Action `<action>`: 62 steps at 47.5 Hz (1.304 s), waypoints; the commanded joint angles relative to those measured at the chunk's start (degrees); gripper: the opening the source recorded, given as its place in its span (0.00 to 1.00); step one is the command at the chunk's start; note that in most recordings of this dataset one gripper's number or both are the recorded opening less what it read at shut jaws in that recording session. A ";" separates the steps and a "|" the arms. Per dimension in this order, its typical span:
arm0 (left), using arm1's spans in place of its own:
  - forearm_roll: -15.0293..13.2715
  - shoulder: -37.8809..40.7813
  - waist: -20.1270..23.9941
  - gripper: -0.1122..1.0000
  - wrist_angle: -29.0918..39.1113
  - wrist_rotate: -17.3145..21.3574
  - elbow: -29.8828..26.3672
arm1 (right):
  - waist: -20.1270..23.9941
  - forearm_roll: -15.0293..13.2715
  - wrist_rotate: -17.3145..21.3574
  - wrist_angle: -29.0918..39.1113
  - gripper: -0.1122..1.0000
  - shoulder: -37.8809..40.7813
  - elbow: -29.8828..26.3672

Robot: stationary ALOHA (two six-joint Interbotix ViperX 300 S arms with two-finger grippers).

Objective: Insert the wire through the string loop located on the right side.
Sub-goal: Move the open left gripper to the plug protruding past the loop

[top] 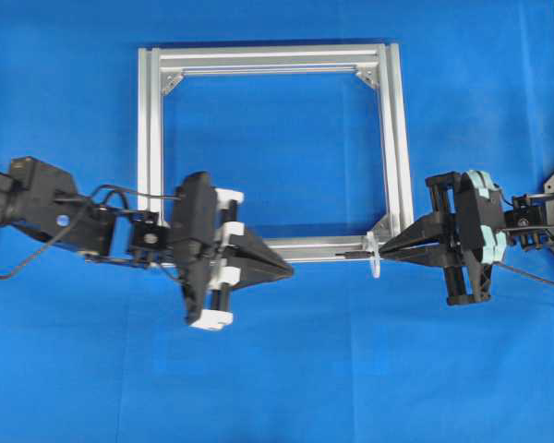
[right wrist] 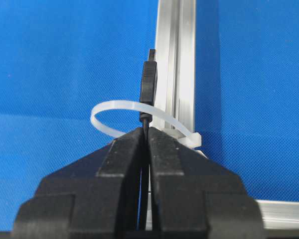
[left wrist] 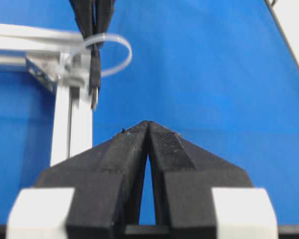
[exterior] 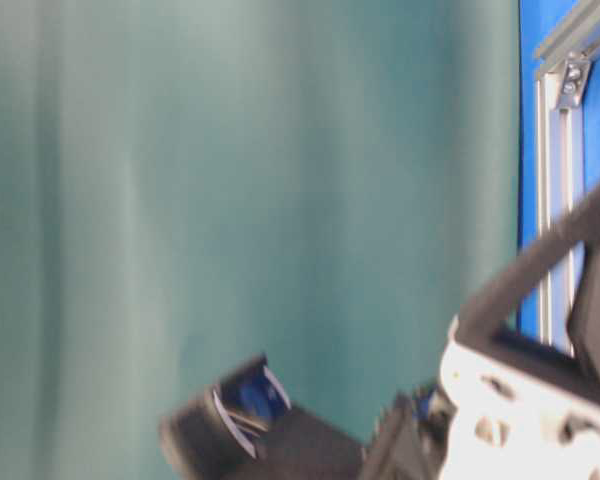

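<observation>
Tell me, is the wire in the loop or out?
In. The wire's plug pokes out past the loop, while the right fingers pinch the wire behind it.

Lighting even and bright; shadows faint. Overhead view sharp. Table-level view blurred in places, frame corner legible. Wrist views: near black fingers (left wrist: 164, 149) soft, aluminium frame (right wrist: 177, 59) shows mild glare.

A blue cloth (top: 286, 388) with a fine woven texture covers the whole work surface, lying flat and evenly lit, with only soft shadows. In the table-level view a teal curtain (exterior: 240, 180) hangs behind in loose vertical folds, blurred. A pale strip (left wrist: 294, 30) borders the cloth's far edge.
</observation>
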 commanded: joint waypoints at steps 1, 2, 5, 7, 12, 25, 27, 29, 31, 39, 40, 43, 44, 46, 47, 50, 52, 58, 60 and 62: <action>0.09 0.44 0.70 0.10 1.93 0.26 -4.48 | -0.09 0.09 -0.09 -0.53 0.07 -0.35 -0.97; 0.09 0.79 0.97 0.10 2.55 0.26 -5.45 | -0.09 0.09 -0.09 -0.53 0.07 -0.35 -1.05; 0.09 2.02 1.58 0.10 4.48 0.35 -8.53 | -0.18 0.09 -0.09 -0.44 0.07 -0.26 -0.97; 0.09 2.72 1.85 0.10 5.36 0.35 -10.11 | -0.18 0.09 -0.09 -0.44 0.07 -0.35 -1.05; 0.18 4.13 2.64 0.10 7.12 1.14 -13.54 | -0.09 0.09 -0.09 -0.26 0.07 -0.26 -0.97; 0.09 5.45 3.16 0.10 9.67 2.72 -16.35 | -0.18 0.09 -0.09 -0.26 0.07 -0.26 -1.05; 0.09 5.45 3.16 0.10 9.58 2.72 -16.17 | -0.18 0.09 -0.09 -0.26 0.07 -0.26 -1.05; 0.18 5.54 3.25 0.10 9.58 2.72 -16.00 | -0.18 0.09 -0.18 -0.26 0.07 -0.26 -1.05; 0.18 5.45 3.16 0.10 9.67 2.81 -15.82 | -0.18 0.09 -0.18 -0.35 0.07 -0.26 -1.05; 0.18 5.45 3.16 0.11 9.67 3.08 -15.29 | -0.18 0.09 -0.26 -0.26 0.07 -0.26 -1.05; 0.18 5.45 3.25 0.13 9.67 3.08 -15.29 | -0.18 0.09 -0.26 -0.26 0.07 -0.26 -1.05; 0.18 5.45 3.16 0.24 9.67 3.52 -15.47 | -0.18 0.09 -0.26 -0.26 0.07 -0.26 -1.05; 0.18 5.45 3.16 0.29 9.67 3.69 -15.47 | -0.09 0.09 -0.26 -0.26 0.07 -0.26 -1.05; 0.18 5.54 3.16 0.40 9.76 4.22 -15.56 | -0.18 0.09 -0.26 -0.35 0.07 -0.26 -0.97; 0.18 5.54 3.16 0.46 9.76 4.39 -15.64 | -0.18 0.09 -0.26 -0.35 0.07 -0.26 -1.05; 0.18 5.54 3.16 0.63 10.02 4.66 -15.64 | -0.09 0.18 -0.26 -0.35 0.07 -0.26 -1.05; 0.18 5.63 3.16 0.75 10.11 4.75 -15.64 | -0.18 0.09 -0.26 -0.35 0.07 -0.26 -1.05; 0.18 6.15 3.16 0.89 10.11 4.75 -15.47 | -0.09 0.09 -0.26 -0.44 0.07 -0.26 -1.05; 0.18 6.68 3.16 0.86 10.11 4.75 -15.64 | -0.18 0.09 -0.26 -0.44 0.07 -0.26 -1.05; 0.18 7.56 3.16 0.84 9.84 4.75 -15.82 | -0.18 0.09 -0.26 -0.44 0.07 -0.26 -0.97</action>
